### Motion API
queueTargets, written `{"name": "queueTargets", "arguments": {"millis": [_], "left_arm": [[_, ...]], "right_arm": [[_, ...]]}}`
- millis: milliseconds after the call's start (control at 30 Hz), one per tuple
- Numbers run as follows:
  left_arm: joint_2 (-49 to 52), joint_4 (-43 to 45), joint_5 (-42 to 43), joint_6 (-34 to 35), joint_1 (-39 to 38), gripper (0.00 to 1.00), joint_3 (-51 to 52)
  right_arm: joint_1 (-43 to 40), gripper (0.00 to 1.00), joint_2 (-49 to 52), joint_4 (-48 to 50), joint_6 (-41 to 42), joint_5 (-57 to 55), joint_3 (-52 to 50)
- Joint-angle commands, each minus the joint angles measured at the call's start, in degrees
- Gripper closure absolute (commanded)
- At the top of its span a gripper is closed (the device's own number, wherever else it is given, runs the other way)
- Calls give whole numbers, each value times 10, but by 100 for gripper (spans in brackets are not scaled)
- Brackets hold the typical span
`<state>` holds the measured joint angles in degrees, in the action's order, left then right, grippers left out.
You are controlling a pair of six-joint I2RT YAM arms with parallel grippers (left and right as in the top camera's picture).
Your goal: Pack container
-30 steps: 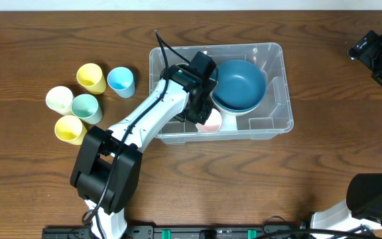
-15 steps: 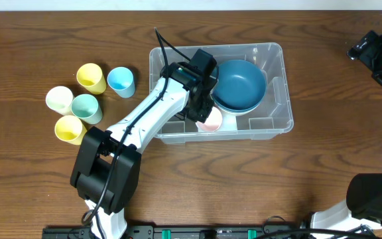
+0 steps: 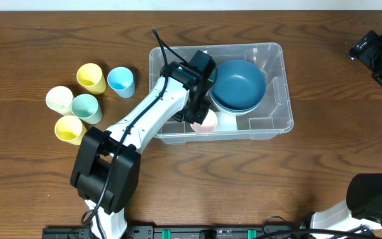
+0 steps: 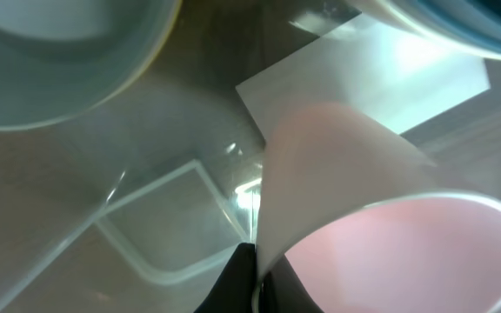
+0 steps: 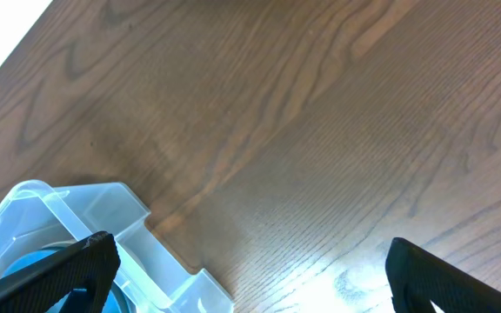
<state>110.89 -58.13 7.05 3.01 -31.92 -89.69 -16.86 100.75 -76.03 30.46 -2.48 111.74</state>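
Wrist view alone showed left gripper pinching pale pink plastic cup rim inside large clear plastic rectangular container; right gripper gaped wide.

Container: large bin of clear plastic, rectangular, corners rounded, no lid on, open side up. Sits flat and level on the wood table, about mid-width, in the far half, long sides running left to right. Moulded notches inside the walls, one plain at the near right corner. Pale label shows at its floor. Right wrist view catches only one corner of it
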Motion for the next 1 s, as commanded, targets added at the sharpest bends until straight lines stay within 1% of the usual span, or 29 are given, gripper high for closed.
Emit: {"name": "queueTargets", "arguments": {"millis": [0,133,233,400,567,967], "left_arm": [[-13,-23,-7,8,0,94,-56],[-13,-61,-7,8,0,94,-117],[-13,-75,-7,8,0,94,-137],[-12,-97,-33,21,2,94,-138],[-12,-114,-37,21,2,94,-138],[11,-104,-37,29,2,94,-137]], "right_arm": [[-2,1,-10,-1,6,-3,7],[-2,1,-10,-1,6,-3,7],[-2,1,-10,-1,6,-3,7],[-2,1,-10,-1,6,-3,7],[-2,1,-10,-1,6,-3,7],[-2,1,-10,-1,6,-3,7]]}}
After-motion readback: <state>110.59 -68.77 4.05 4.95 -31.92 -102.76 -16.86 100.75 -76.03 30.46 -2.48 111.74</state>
